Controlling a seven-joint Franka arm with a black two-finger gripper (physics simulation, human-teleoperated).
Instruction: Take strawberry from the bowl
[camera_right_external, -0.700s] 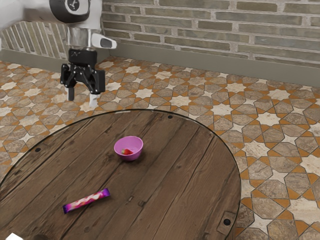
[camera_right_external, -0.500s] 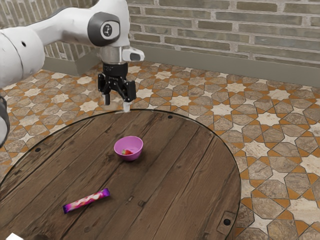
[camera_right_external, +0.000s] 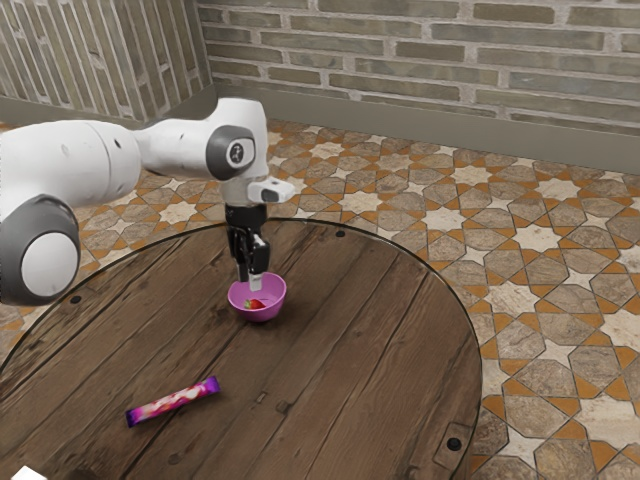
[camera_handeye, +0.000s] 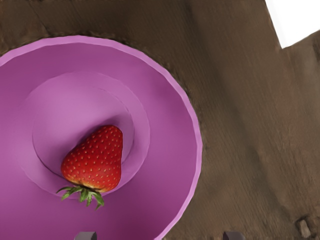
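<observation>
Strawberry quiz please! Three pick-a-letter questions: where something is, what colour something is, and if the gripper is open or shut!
1. Where is the strawberry?
A) On the floor
B) In the bowl
C) On the bare table

2. What colour is the bowl?
A) Green
B) Yellow
C) Pinkish purple

3. How is the gripper?
A) Open
B) Shut on the strawberry
C) Shut on the bowl's rim

Answers:
1. B: the wrist view shows the strawberry inside the bowl's wall.
2. C: both views show that colour.
3. A: the fingertips stand wide apart, gripping nothing.
</observation>
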